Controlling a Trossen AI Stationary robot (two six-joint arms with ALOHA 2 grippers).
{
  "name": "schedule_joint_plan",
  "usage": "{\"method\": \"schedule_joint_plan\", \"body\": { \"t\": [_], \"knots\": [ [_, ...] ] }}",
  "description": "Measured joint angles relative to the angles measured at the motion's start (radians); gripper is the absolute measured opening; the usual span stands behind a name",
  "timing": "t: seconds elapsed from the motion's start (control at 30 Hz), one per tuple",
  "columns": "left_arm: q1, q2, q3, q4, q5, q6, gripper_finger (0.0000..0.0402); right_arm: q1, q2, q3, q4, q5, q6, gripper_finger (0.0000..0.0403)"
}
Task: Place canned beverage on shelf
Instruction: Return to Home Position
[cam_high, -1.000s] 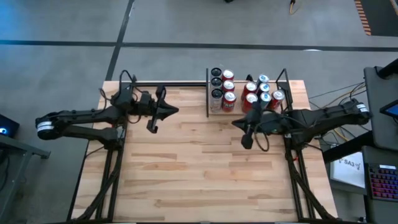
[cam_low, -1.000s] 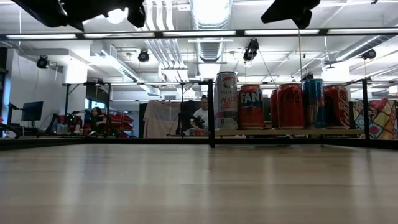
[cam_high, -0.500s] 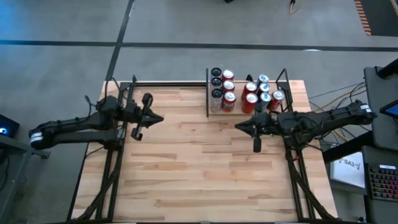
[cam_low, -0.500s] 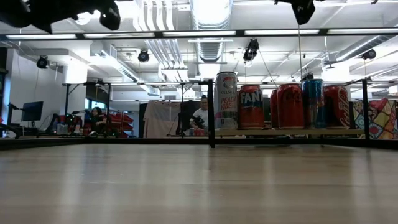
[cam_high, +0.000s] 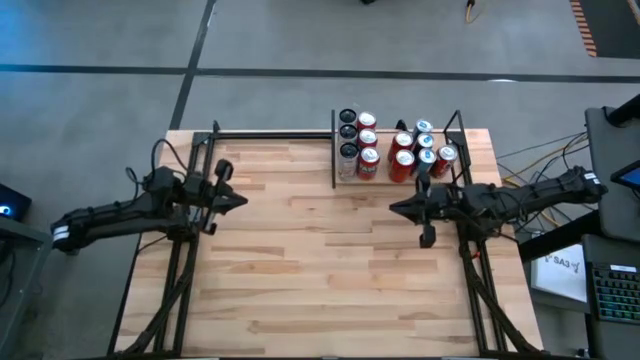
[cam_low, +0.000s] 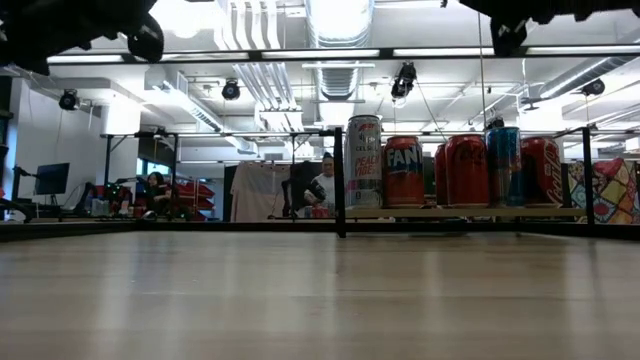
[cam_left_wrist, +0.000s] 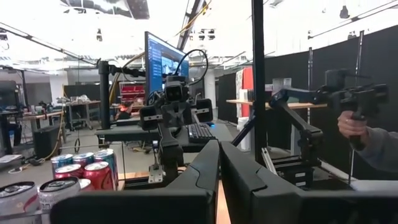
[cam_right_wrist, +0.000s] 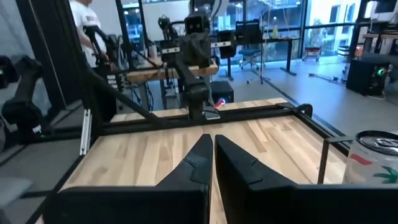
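Several beverage cans (cam_high: 400, 150) stand upright on the shelf (cam_low: 460, 212), a light-wood board with black rods at the table's far right. The low view shows them in a row (cam_low: 450, 170). My left gripper (cam_high: 240, 199) hovers shut and empty over the table's left side, pointing toward the right edge; its fingertips (cam_left_wrist: 219, 146) meet. My right gripper (cam_high: 393, 208) is raised over the right side, just in front of the shelf, pointing toward the left edge, shut and empty (cam_right_wrist: 212, 140). No can is in either gripper.
Bare wooden tabletop (cam_high: 320, 270) spreads between the two arms and toward the near edge. A black rail (cam_high: 270, 135) runs along the far edge left of the shelf. A person's hand (cam_left_wrist: 357, 124) on a handle shows beyond the table in the left wrist view.
My left gripper has drawn back toward the table's left edge and sunk a little, staying shut. My right gripper has drawn back toward the right edge and tipped up from slanting down to level, staying shut. The cans have not moved.
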Motion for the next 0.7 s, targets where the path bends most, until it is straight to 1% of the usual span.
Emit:
{"method": "schedule_joint_plan", "body": {
  "t": [0.23, 0.37, 0.5, 0.7],
  "knots": [
    [0.000, -0.062, -0.019, -0.005, 0.000, -0.029, 0.0000, 0.000, -0.117, -0.060, 0.000, 0.000, 0.021, 0.0009],
    [0.001, -0.087, -0.022, -0.058, 0.000, -0.042, 0.0000, 0.000, -0.180, -0.088, -0.006, -0.004, 0.013, 0.0009],
    [0.001, -0.111, -0.038, -0.066, 0.001, -0.066, 0.0000, 0.000, -0.256, -0.140, -0.007, -0.005, 0.009, 0.0009],
    [0.001, -0.175, -0.118, 0.001, 0.017, -0.123, 0.0000, 0.000, -0.414, -0.231, -0.008, -0.005, 0.003, 0.0009]
  ]
}}
